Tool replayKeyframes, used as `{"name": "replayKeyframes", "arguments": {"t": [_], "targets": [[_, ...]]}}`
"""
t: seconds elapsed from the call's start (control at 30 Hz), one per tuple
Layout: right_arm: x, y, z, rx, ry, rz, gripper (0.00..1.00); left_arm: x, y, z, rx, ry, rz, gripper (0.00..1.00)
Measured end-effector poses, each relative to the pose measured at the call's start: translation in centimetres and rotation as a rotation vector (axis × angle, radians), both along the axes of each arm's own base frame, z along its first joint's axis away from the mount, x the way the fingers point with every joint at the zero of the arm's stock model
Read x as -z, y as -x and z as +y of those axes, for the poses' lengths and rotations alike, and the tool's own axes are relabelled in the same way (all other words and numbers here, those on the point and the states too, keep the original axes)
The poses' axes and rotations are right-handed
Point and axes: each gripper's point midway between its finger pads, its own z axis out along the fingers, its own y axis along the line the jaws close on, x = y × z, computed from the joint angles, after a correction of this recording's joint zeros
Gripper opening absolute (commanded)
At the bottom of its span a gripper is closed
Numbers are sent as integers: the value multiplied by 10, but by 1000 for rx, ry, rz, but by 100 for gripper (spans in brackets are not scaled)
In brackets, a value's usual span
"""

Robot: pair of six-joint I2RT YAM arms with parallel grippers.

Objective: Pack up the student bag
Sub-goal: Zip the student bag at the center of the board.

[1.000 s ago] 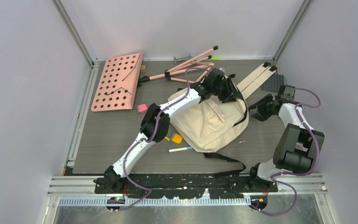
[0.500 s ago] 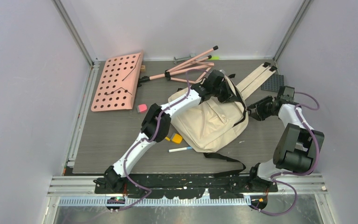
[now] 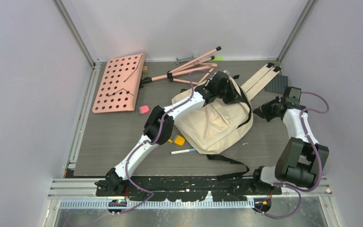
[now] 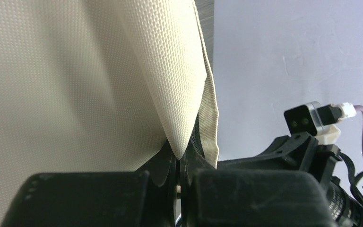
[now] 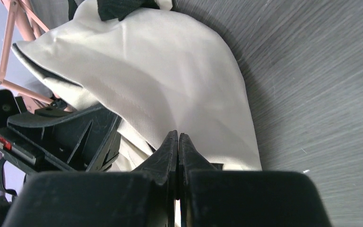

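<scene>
Left gripper (image 4: 178, 161) is clamped narrow on a fold of cream cloth at the far upper edge of the student bag (image 3: 212, 124), with a pinch of the woven fabric and its zipper tape caught between the jaws. From that pinch the bag spreads back toward the arm bases and lies slumped on the table (image 3: 104, 142), one black strap (image 3: 227, 161) trailing off its near corner. Just right of the bag, the right gripper (image 5: 177, 138) has its jaws pressed together, the tips well above the table beside the bag's right-hand edge; whether they touch the cloth cannot be told. Beyond the left gripper, toward the back wall, lie the pink stand legs (image 3: 194, 66). Two beige strips (image 3: 260, 78) and a dark grey plate (image 3: 276, 84) lie beyond the right gripper. Well to the left of both are a pink perforated board (image 3: 118, 84) and a small pink block (image 3: 144, 109). Nearer the bases, beside the bag's left edge, sit an orange piece (image 3: 178, 140) and a marker pen (image 3: 183, 151).
</scene>
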Motion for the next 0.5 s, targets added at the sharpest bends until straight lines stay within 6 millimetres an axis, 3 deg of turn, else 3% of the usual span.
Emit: {"name": "replayKeyframes", "arguments": {"t": [0.27,0.5], "targets": [[-17,25,-8,-16,162,-9,1,-12,11,-18,13,49,-45,0],[-9,38,-3,-77,323,53,1,-11,11,-26,-3,60,-71,0]]}}
